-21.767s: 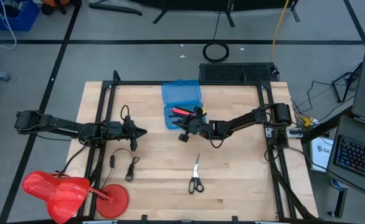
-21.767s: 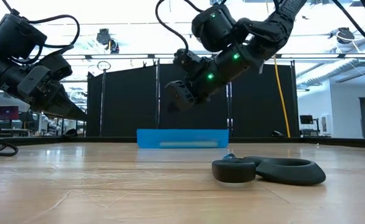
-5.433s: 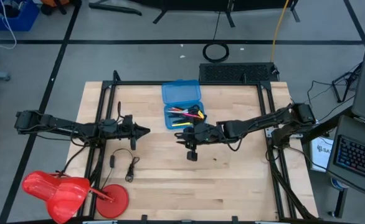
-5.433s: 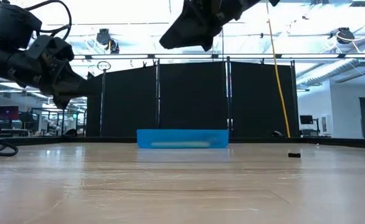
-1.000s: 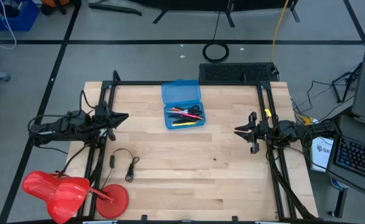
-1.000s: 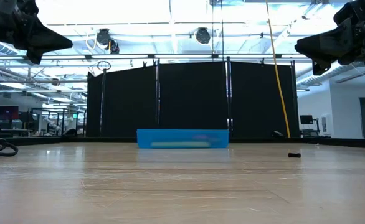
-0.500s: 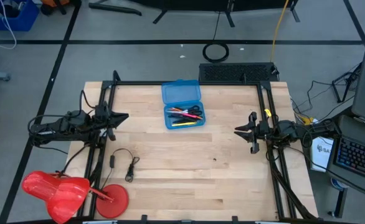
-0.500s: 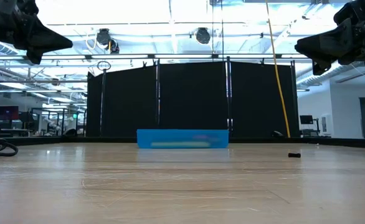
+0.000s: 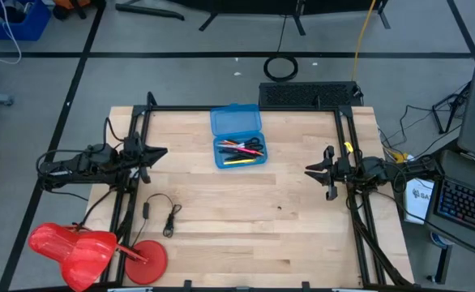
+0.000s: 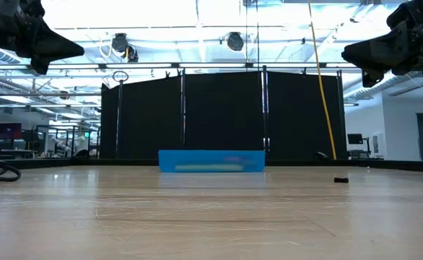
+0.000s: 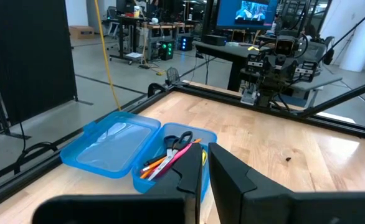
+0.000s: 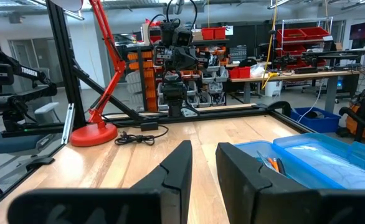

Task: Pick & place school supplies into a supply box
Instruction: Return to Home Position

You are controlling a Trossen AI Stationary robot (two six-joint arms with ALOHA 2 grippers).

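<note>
In the low view, the supply box [image 10: 211, 160] is shown only by its near blue wall, and what lies inside is hidden. The left gripper [image 10: 71, 49] and the right gripper [image 10: 352, 52] are cut off by that picture's top corners. A small dark thing [image 10: 341, 180] on the right of the table [image 10: 197, 217] is too small to be named. In the left wrist view, part of the box's tray is hidden behind the left gripper. In the right wrist view, the box is cut off by the picture's edge. From above, the pens [image 9: 239, 152] are too small to be counted.
</note>
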